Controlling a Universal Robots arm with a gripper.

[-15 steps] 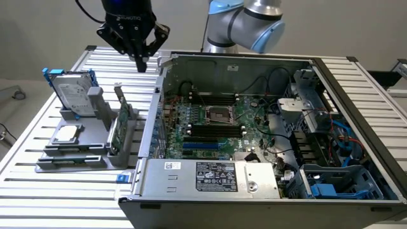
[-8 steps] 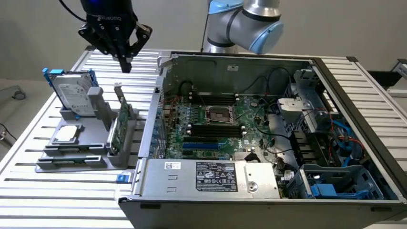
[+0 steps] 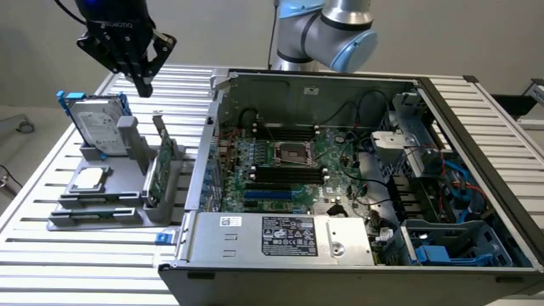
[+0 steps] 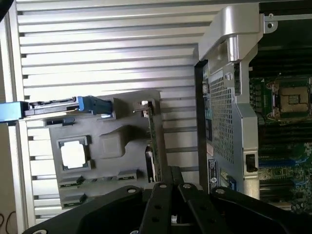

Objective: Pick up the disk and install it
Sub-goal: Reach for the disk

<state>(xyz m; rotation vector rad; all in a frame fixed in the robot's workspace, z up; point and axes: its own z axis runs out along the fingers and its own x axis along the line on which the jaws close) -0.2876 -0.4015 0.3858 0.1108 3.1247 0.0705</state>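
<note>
Here, the tool (image 3: pixel 143 88) hangs with its fingers pressed together and nothing between them. The disk (image 3: pixel 96 124) is just below it and slightly aside, not yet lifted. The disk stands on edge in a slot of the grey holder (image 3: pixel 111 197) on the tabletop (image 3: pixel 42 172), probably so that the upper end of its blue frame can be gripped from above. The computer case (image 3: pixel 357 255) lies well apart from the tool, beyond the holder, its side off so that the interior can be reached.
</note>
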